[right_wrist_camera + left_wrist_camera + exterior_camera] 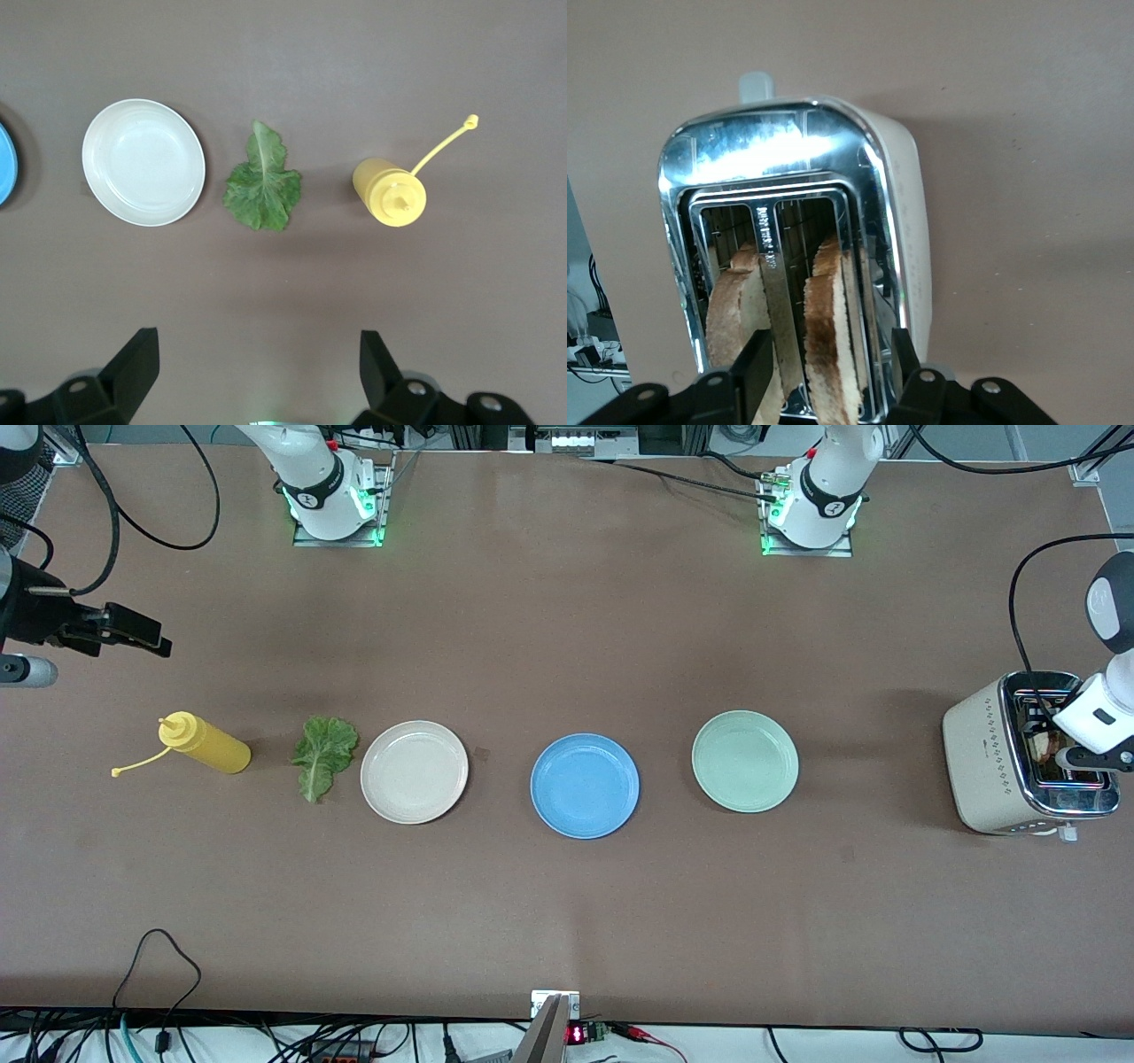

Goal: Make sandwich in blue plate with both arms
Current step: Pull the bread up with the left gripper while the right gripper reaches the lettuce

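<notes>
The empty blue plate (585, 785) lies at the table's middle; its edge shows in the right wrist view (4, 165). Two toasted bread slices (829, 329) (733, 310) stand in the slots of the toaster (992, 766) at the left arm's end. My left gripper (1076, 760) (830, 372) is open just over the toaster, its fingers (754, 361) standing on either side of one slice and the slot divider. The lettuce leaf (323, 755) (263, 181) lies beside the cream-white plate (414, 771). My right gripper (133, 633) (257, 372) is open and empty, high over the right arm's end.
A yellow squeeze bottle (205, 744) (390, 190) lies toward the right arm's end, beside the lettuce. A mint-green plate (745, 761) lies between the blue plate and the toaster. The cream-white plate also shows in the right wrist view (143, 162). All three plates are bare.
</notes>
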`<state>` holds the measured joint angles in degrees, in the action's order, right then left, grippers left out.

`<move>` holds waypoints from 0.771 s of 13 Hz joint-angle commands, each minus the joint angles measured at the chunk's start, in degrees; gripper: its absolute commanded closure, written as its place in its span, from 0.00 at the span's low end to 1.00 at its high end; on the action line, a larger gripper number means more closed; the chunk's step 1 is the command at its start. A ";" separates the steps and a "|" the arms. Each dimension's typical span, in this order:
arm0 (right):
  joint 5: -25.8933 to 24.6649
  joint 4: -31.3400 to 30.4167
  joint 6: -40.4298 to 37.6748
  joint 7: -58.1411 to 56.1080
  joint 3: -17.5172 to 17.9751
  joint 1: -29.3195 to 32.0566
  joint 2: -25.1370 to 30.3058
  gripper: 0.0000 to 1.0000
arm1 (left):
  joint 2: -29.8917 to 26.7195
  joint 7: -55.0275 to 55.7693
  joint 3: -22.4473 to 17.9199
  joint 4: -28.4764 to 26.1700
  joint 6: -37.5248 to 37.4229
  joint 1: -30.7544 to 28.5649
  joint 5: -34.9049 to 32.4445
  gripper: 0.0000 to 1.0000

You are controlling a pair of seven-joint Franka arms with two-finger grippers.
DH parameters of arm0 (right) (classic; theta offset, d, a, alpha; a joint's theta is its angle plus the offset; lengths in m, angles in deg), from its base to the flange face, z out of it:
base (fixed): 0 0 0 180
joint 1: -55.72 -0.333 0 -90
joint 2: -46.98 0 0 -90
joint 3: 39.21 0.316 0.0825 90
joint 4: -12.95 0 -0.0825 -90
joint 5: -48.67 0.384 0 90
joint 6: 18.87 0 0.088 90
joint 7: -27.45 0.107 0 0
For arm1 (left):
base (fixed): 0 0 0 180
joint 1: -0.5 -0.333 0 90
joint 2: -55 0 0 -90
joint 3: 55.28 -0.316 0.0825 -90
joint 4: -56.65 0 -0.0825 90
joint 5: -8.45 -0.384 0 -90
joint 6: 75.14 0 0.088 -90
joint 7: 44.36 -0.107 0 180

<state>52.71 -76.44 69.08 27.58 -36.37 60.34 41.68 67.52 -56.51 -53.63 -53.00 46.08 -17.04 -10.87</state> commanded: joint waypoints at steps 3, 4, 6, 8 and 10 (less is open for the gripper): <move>1.41 2.02 0.29 -0.04 0.06 0.48 -3.92 0.00 | 0.14 -2.27 0.54 -2.06 1.29 -1.62 -1.33 0.61; 1.32 2.02 0.29 -0.21 0.06 0.39 -4.63 0.00 | -0.04 -2.35 0.63 -2.06 0.86 -1.63 -1.33 0.67; 1.41 2.02 0.29 -0.30 0.06 0.39 -5.68 0.00 | -0.21 -2.35 0.72 -2.06 0.59 -1.63 -1.33 0.75; 1.50 1.94 0.55 -0.30 0.06 0.30 -6.47 0.00 | -0.48 -2.35 0.89 -1.97 0.06 -1.63 -1.33 0.80; 1.32 1.94 0.82 -0.30 0.06 0.13 -7.96 0.00 | -1.00 -2.18 1.25 -1.01 -3.44 -1.19 -1.33 0.84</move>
<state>53.26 -75.82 70.02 27.54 -36.47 60.48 35.43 68.11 -58.01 -53.37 -54.31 45.65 -17.86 -10.95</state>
